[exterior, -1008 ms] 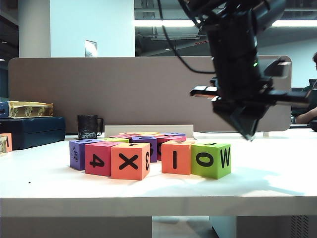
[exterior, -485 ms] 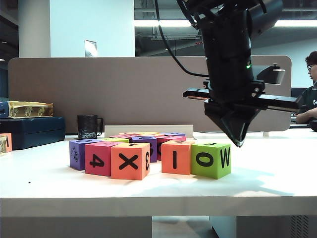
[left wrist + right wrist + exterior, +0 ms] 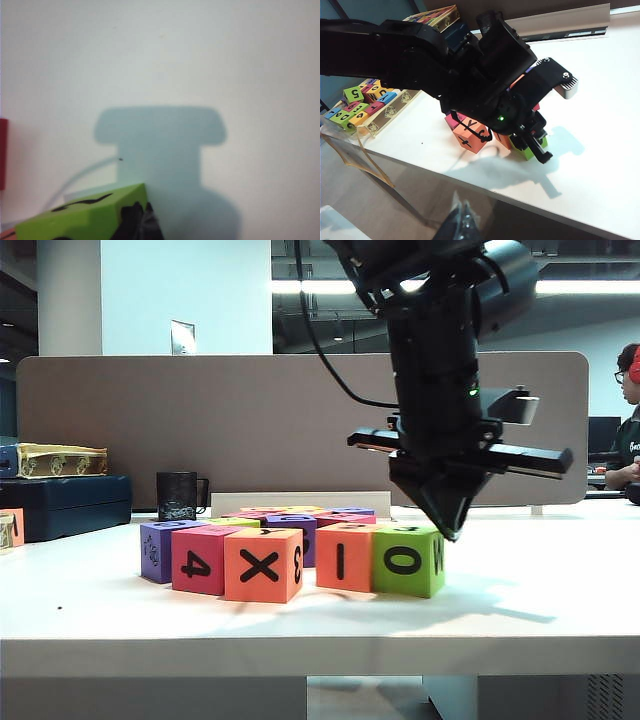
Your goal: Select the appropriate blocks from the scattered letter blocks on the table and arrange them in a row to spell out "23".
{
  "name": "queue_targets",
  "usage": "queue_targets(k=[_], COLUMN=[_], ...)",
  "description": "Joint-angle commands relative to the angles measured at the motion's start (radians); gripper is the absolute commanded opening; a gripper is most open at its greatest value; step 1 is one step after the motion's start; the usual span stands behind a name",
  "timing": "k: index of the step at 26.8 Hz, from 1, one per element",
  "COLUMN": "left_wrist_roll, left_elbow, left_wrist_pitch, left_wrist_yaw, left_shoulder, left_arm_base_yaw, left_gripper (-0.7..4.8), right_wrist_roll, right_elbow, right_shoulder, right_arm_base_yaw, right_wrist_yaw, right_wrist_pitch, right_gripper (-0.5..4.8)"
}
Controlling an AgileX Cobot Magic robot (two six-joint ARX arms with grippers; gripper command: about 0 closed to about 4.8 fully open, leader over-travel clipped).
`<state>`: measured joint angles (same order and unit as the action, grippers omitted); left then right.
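On the white table (image 3: 300, 625) stands a front row of letter blocks: purple (image 3: 160, 548), red "4" (image 3: 200, 560), orange "X" (image 3: 262, 565), orange "I" (image 3: 342, 558) and green "O" (image 3: 405, 560), with more blocks (image 3: 300, 515) behind. My left gripper (image 3: 447, 530) points down at the green block's right side, shut, with nothing held. The left wrist view shows its tips (image 3: 145, 210) against the green block (image 3: 85, 217). My right gripper (image 3: 462, 207) is shut and empty, hanging off the table's front edge. From there the left gripper (image 3: 542, 156) is seen beside the green block (image 3: 527, 150).
A black mug (image 3: 178, 495) and a dark case (image 3: 65, 505) with a yellow box (image 3: 55, 460) on it stand at the back left. A brown partition (image 3: 250, 420) closes the rear. A tray of more blocks (image 3: 365, 100) lies off to the side. A person (image 3: 628, 420) sits far right.
My left gripper has swung left and lower, against the green block. The green and orange "I" blocks have slid left, closer to the "X" block. The right arm has not moved.
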<state>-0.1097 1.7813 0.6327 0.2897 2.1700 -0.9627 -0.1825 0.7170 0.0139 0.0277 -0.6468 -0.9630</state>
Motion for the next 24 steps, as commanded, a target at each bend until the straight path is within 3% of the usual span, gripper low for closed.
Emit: queue_targets(k=[1,7,13,24], left_wrist_roll=[-0.007,-0.014,0.073,0.071], left_elbow=[0.003,0.005,0.010,0.009], left_wrist_pitch=[-0.002,-0.032,-0.103,0.326], left_wrist_yaw=[0.025,0.023,0.021,0.015], left_shoulder=[-0.004,-0.005,-0.083,-0.244], left_arm_base_yaw=[0.011,0.016,0.011,0.102], left_gripper=[-0.06,-0.06,-0.06,-0.06], right_wrist_roll=[0.003,0.003,0.003,0.003], right_elbow=[0.003,0.003,0.003,0.002], right_shoulder=[-0.011,-0.011,-0.010,-0.010], right_arm_base_yaw=[0.001,0.001,0.001,0.001], right_wrist_yaw=[0.002,0.003,0.046,0.046], right_wrist_pitch=[0.010,0.010,0.010,0.009], right_gripper=[-0.01,-0.01,-0.01,-0.01])
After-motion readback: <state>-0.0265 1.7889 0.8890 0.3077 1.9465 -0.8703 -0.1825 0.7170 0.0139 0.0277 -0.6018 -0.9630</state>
